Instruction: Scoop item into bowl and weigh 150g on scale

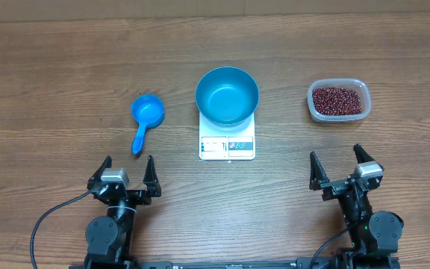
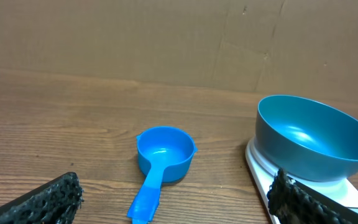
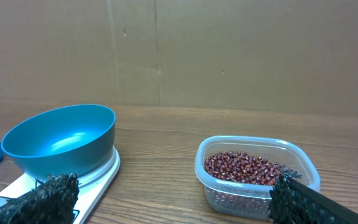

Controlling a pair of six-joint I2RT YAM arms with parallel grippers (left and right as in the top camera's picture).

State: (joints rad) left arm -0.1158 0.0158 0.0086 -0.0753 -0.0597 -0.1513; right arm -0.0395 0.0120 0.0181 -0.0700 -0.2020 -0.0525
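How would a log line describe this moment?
left gripper open | right gripper open | round blue bowl empty on white square scale | red-brown beans in clear plastic tub

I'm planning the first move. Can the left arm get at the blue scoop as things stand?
Probably yes. The left gripper stands open, facing the scoop, whose handle points back toward it. Only bare table lies between them; the bowl on the scale sits off to the right.

Your left gripper (image 1: 129, 161) sits left of the scale (image 1: 227, 146), on the robot's side, jaws spread wide and empty. Your right gripper (image 1: 335, 154) sits right of the scale, likewise spread.
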